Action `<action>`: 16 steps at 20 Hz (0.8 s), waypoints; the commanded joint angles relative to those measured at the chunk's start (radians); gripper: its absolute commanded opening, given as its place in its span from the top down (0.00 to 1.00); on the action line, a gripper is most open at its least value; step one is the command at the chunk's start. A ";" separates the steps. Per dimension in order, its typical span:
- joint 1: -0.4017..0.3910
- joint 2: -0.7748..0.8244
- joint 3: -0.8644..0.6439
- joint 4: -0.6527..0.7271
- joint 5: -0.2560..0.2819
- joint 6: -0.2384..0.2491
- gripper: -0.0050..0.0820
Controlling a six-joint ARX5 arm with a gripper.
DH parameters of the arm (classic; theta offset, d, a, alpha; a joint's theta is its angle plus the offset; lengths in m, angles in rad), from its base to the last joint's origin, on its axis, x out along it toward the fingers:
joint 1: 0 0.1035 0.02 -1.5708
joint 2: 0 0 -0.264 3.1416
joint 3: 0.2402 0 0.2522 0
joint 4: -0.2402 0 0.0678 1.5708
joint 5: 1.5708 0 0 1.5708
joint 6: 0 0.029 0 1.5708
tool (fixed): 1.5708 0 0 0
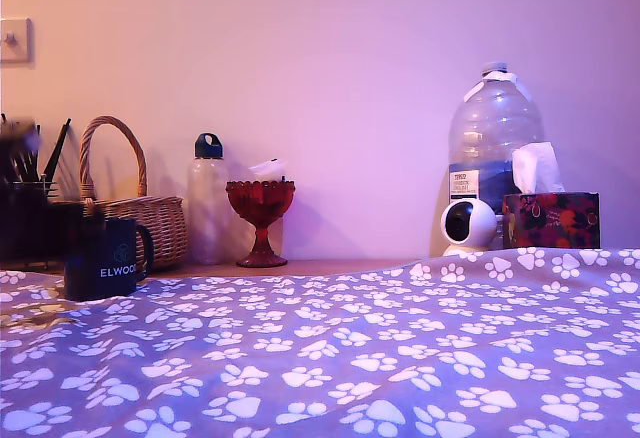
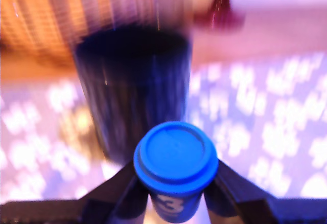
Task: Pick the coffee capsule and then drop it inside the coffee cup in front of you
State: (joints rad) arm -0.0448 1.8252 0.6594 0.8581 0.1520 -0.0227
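Pincer [image 2: 176, 191] pinching coffee capsule [image 2: 175, 158] (lid up); coffee cup [image 2: 134, 88] behind, motion-blurred, lettering unreadable

The cloth [image 1: 400, 348] was lilac-purple with a white paw-print pattern all over. The coffee cup [image 1: 103, 259] was navy-black with white lettering under a pale emblem. The coffee capsule [image 2: 175, 169] was bright blue, darker on its body, which bore a pale "3"; the end effector [image 2: 173, 196] holding it was black. The goblet [image 1: 261, 220] was deep red. The basket [image 1: 150, 218] was tan woven wicker. A clear bottle [image 1: 207, 203] had a dark blue cap. The tissue box [image 1: 551, 220] was dark with red-orange flowers. The small round camera [image 1: 468, 226] was white with a black face. The wall [image 1: 330, 58] was pinkish-lilac.
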 commanded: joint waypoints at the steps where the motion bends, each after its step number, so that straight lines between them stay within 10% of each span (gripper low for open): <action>1: 0.004 -0.035 -0.005 -0.028 0.001 0.003 0.70; 16: 0.004 -0.237 0.069 -0.304 -0.003 0.005 0.70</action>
State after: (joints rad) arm -0.0448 1.6173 0.6823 0.5697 0.1490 -0.0227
